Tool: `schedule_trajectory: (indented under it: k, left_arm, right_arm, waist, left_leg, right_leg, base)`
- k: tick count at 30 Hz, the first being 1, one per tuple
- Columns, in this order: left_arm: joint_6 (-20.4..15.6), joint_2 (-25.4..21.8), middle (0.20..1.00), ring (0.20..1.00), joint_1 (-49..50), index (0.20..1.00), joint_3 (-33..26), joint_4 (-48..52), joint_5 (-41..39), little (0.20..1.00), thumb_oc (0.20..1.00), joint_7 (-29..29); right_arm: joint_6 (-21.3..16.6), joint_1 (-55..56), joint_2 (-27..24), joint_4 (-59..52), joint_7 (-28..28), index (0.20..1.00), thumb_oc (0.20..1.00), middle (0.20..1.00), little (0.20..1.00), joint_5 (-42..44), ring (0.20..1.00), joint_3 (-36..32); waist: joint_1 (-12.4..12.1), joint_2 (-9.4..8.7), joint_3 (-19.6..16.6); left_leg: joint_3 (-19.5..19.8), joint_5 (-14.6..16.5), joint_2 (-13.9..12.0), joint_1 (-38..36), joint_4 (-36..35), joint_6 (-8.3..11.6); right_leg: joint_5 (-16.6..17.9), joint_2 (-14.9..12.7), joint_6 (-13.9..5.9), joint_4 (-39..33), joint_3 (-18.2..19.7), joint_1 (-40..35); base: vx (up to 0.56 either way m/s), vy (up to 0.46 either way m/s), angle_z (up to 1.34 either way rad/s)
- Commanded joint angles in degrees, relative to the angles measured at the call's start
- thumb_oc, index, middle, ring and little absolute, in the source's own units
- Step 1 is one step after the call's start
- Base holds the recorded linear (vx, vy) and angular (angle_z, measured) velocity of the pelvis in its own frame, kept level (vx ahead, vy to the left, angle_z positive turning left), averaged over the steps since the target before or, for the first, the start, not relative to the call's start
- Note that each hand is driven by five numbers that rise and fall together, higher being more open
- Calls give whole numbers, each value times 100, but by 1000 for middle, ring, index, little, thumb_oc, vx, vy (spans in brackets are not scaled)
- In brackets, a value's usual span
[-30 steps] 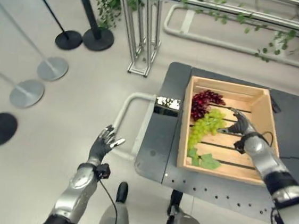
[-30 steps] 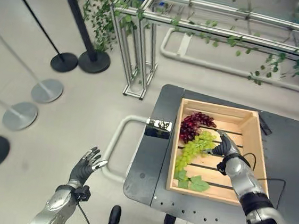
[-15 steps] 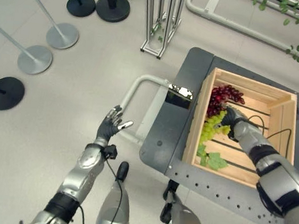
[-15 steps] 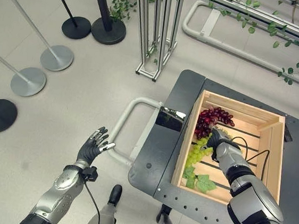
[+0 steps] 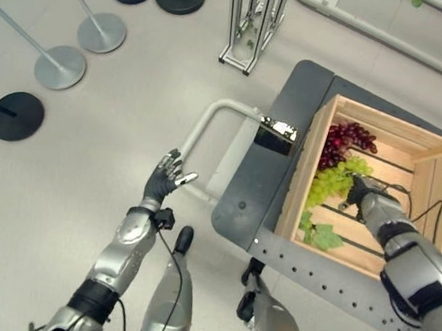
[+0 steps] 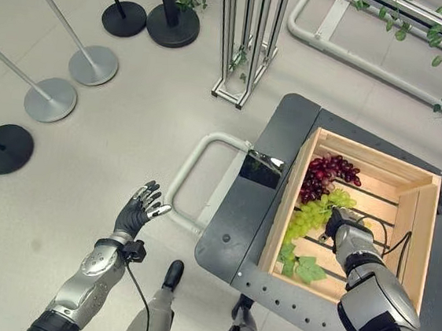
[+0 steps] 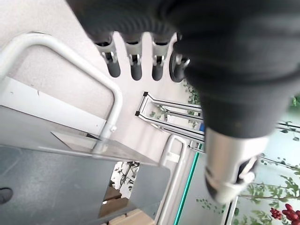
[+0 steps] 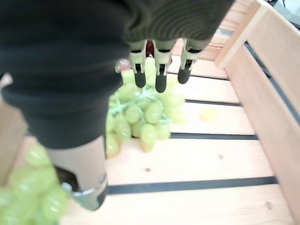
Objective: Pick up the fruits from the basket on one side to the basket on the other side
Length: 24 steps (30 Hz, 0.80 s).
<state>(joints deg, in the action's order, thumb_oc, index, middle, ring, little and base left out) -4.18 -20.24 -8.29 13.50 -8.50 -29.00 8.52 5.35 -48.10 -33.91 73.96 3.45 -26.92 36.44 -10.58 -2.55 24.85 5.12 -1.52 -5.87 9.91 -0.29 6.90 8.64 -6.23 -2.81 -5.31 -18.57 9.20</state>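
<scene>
A wooden crate (image 5: 430,168) stands on a dark grey cart (image 5: 270,183). In it lie a bunch of red grapes (image 5: 342,139) at the far end and a bunch of green grapes (image 5: 326,184) beside it, with a green leaf (image 5: 320,237) nearer me. My right hand (image 5: 358,196) is down inside the crate at the right edge of the green bunch. Its fingers (image 8: 160,75) are straight above the green grapes (image 8: 140,124), with the thumb apart from them and nothing held. My left hand (image 5: 164,182) hovers open over the floor, left of the cart.
The cart's pale tubular handle (image 5: 201,128) juts out left, close to my left hand. Several round stanchion bases (image 5: 17,115) stand on the floor at the far left. A metal frame rack (image 5: 252,22) stands beyond the cart.
The camera has shifted. My right hand has moved straight down at the right of the green bunch, lower into the crate. The left hand has stayed where it was.
</scene>
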Motion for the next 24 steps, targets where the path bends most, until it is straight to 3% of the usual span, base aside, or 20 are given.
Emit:
schedule_trajectory:
  k: [1,8,14,19,24]
  left_arm:
    - [-313,40,1000,1000,-156,1000,128,548,-73,1000,1000,33]
    - [-341,62,1000,1000,-195,1000,107,605,-112,1000,1000,127]
    - [-356,115,1000,1000,-201,1000,92,650,-168,1000,1000,247]
    - [-369,108,1000,1000,-177,1000,-140,680,-101,1000,1000,419]
    - [-349,144,1000,1000,-94,1000,-300,673,-43,1000,1000,519]
  right_arm:
    - [102,-310,-512,-48,-16,1000,1000,1000,1000,-334,1000,382]
    - [111,-263,-491,-243,88,1000,1000,1000,1000,-217,1000,284]
    - [116,-321,-183,-526,298,1000,1000,1000,1000,74,1000,97]
    - [50,-80,-208,-2148,500,1000,1000,1000,1000,190,1000,-151]
    - [9,687,-428,-3756,521,1000,1000,1000,1000,229,1000,-812]
  waist:
    - [-73,-51,-23]
    - [-38,-41,45]
    - [-19,-40,103]
    - [60,-112,134]
    - [129,-196,131]
  left_leg:
    - [137,-583,-30,525,-323,64]
    - [134,-596,-26,570,-316,67]
    - [101,-614,-53,611,-304,88]
    - [78,-620,-84,633,-318,110]
    - [59,-607,-105,638,-334,123]
  right_leg:
    - [-949,-353,-593,274,-197,-512]
    - [-949,-345,-577,261,-194,-473]
    - [-940,-334,-571,240,-209,-449]
    - [-948,-311,-562,219,-176,-419]
    - [-953,-310,-568,203,-206,-409]
  base:
    - [0,0,0]
    - [0,0,0]
    - [-8,-5,2]
    - [0,0,0]
    - [0,0,0]
